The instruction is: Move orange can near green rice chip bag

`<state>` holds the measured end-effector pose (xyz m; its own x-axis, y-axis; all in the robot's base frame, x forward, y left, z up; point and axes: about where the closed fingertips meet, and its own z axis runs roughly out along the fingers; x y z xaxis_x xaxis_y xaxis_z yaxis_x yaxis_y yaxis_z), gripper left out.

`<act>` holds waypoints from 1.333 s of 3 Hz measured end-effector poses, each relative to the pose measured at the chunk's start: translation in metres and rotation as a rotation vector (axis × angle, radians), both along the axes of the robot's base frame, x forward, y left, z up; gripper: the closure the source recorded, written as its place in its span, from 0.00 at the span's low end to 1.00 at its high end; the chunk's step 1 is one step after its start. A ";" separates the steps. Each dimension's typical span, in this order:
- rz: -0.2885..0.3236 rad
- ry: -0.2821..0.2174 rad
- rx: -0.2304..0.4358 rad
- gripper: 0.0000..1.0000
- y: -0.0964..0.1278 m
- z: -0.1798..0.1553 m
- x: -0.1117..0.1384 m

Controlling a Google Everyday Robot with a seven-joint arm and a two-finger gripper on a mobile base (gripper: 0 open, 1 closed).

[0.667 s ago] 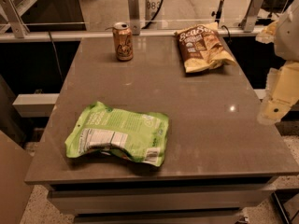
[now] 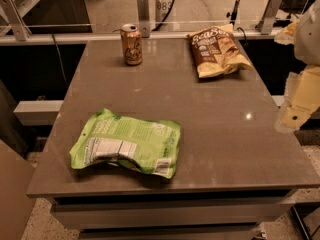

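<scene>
The orange can [image 2: 132,45] stands upright at the far left of the grey table [image 2: 210,144], with a silver top and a pale figure on its side. The green rice chip bag [image 2: 127,144] lies flat near the front left of the table, its white label panel facing up. My gripper [image 2: 298,101] hangs at the right edge of the view, just beyond the table's right side. It is far from both the can and the green bag and holds nothing that I can see.
A brown-and-yellow chip bag [image 2: 217,49] lies at the far right of the table. A metal rail with posts [image 2: 144,11] runs behind the far edge. A pale shelf edge [image 2: 37,111] sticks out at the left, below table height.
</scene>
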<state>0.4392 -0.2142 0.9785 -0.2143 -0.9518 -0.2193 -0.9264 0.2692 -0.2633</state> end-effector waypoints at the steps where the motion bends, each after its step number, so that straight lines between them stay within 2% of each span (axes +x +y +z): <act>1: 0.011 -0.056 0.035 0.00 0.007 0.000 0.006; 3: 0.046 -0.233 0.197 0.00 0.010 -0.012 0.059; 4: 0.085 -0.276 0.336 0.00 0.010 -0.022 0.089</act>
<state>0.5285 -0.2043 0.9565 -0.0288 -0.8294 -0.5579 -0.8563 0.3085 -0.4143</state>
